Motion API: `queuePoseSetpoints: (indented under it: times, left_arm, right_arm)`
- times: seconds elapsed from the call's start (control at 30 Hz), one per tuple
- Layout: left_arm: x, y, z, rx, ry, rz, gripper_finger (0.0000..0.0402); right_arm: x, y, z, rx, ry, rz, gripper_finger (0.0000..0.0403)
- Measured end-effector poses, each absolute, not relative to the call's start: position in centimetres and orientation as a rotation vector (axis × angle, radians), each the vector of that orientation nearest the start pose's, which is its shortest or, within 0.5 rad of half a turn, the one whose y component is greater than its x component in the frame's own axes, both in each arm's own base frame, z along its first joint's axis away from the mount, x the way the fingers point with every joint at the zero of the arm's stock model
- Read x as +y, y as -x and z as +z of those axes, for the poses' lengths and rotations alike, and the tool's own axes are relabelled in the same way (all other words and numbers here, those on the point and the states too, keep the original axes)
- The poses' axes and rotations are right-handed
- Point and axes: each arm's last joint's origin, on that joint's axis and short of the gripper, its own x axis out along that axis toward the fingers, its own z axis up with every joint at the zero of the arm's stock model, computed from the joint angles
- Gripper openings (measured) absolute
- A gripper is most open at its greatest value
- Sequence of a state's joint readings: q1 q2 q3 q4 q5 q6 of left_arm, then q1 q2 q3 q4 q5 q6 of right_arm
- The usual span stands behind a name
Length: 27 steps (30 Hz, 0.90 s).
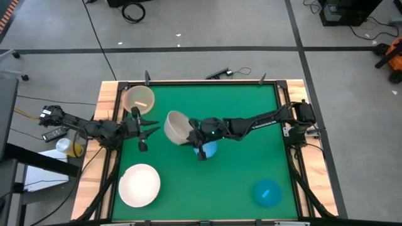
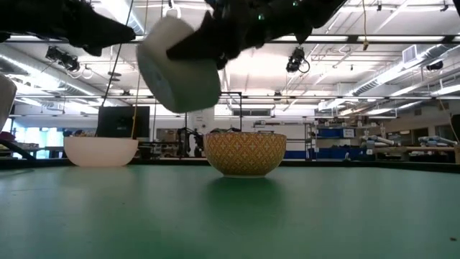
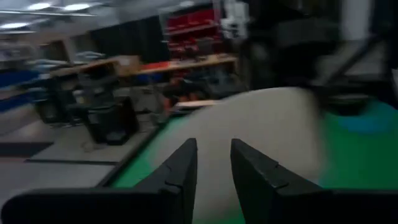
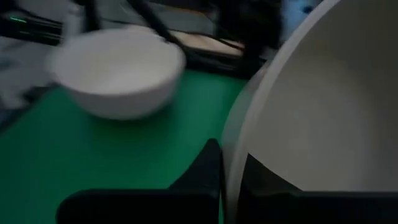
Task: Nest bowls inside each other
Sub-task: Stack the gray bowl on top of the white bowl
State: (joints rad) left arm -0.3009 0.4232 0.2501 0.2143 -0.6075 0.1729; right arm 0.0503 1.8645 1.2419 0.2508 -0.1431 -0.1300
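My right gripper (image 1: 191, 132) is shut on the cream-beige bowl (image 1: 177, 126), which hangs tipped above the table's middle (image 2: 180, 68). The patterned bowl (image 2: 244, 152) stands on its base just below and to the right of it (image 1: 209, 149). At the far left is the tan-peach bowl (image 1: 138, 98), at the near left the large white bowl (image 1: 139, 184), and at the near right the solid blue bowl (image 1: 267, 192). My left gripper (image 1: 151, 129) is open, just left of the held bowl, facing its outer wall (image 3: 267, 124). My right gripper pinches the cream-beige bowl's rim (image 4: 231, 149), one finger (image 4: 208, 171) outside the wall and the other inside. The fingers come from the table's right, slanting a little downward. The bowl is lifted clear and tipped steeply, its opening turned up and toward the right.
The table is edged by a wooden frame (image 1: 107, 94). Bare green surface lies between the patterned bowl and the solid blue bowl. Beyond the left edge sit a yellow container and cables (image 1: 69, 145).
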Motion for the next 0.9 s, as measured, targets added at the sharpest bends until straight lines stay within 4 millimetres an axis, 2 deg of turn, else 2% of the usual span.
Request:
queuePoseSetpoints:
  times: [0.2, 0.33, 0.53, 0.63, 0.77, 0.9]
  left_arm:
    - [-1.0, -11.7, 23.1, 0.071, -0.252, 0.677, 0.0107]
    - [-0.8, -11.8, 22.7, 0.085, -0.196, 0.673, 0.0107]
    - [0.2, -12.0, 21.8, 0.124, -0.104, 0.66, 0.0107]
    - [0.9, -12.1, 21.6, 0.129, -0.058, 0.641, 0.0107]
    - [1.6, -12.2, 21.3, 0.159, -0.035, 0.646, 0.0107]
    - [2.1, -12.2, 20.7, 0.212, -0.041, 0.67, 0.0107]
  right_arm:
    - [5.3, -42.0, 23.6, 0.26, 0.122, 0.3, 0.0011]
    - [6.2, -41.9, 24.0, 0.215, 0.128, 0.322, 0.001]
    - [6.0, -42.0, 24.2, 0.199, 0.097, 0.296, 0.001]
    - [6.4, -43.0, 23.8, 0.132, 0.083, 0.313, 0.001]
    - [7.2, -45.9, 22.3, 0.152, 0.056, 0.362, 0.001]
    - [7.8, -48.4, 21.8, 0.164, 0.04, 0.354, 0.001]
